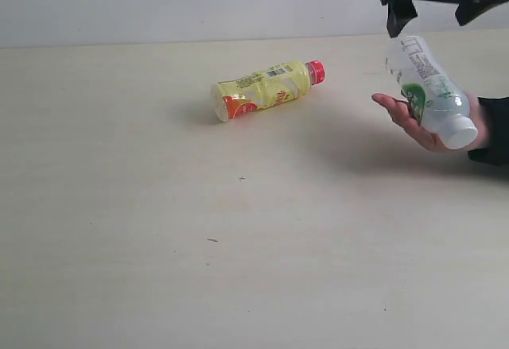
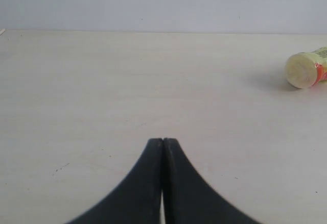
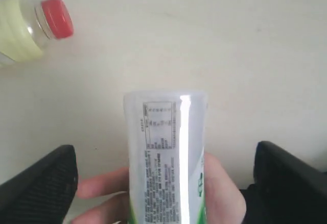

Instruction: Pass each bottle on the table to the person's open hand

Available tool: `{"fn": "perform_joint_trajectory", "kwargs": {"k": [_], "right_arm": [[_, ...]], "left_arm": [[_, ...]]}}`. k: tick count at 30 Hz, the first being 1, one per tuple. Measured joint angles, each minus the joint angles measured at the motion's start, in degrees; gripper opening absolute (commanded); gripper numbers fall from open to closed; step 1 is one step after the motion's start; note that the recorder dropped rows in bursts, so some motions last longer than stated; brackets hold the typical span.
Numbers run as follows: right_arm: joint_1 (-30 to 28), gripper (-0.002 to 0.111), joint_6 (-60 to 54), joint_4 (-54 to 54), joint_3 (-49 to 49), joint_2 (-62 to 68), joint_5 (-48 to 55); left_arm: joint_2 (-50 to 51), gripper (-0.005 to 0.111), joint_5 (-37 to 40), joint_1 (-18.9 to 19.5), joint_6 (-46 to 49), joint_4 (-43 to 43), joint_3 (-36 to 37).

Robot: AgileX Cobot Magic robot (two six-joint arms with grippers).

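While the white-labelled bottle (image 1: 429, 91) lay in the person's hand (image 1: 402, 114) at frame right, the right jaws gaped empty above; the left jaws met, holding nothing

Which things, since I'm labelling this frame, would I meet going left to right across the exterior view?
First the yellow bottle → person's open hand → black sleeve cuff. The clear bottle and the right gripper, jaws open, overlap the hand, so I leave them out.
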Motion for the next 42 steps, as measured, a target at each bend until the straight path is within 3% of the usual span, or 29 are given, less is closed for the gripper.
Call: {"fn": "perform_joint_trajectory", "kwargs": {"k": [11, 22, 42], "right_arm": [[0.0, 0.088, -7.5, 10.13, -0.64, -11.85, 0.95], [0.0, 0.088, -17.52, 30.25, -0.64, -17.54, 4.42], [0.0, 0.088, -19.05, 31.29, -0.64, -17.59, 5.37]], "left_arm": [[0.0, 0.0, 0.0, 0.0, 0.0, 0.0, 0.0], [0.0, 0.0, 0.0, 0.0, 0.0, 0.0, 0.0], [0.0, 0.0, 0.0, 0.0, 0.0, 0.0, 0.0]]}}
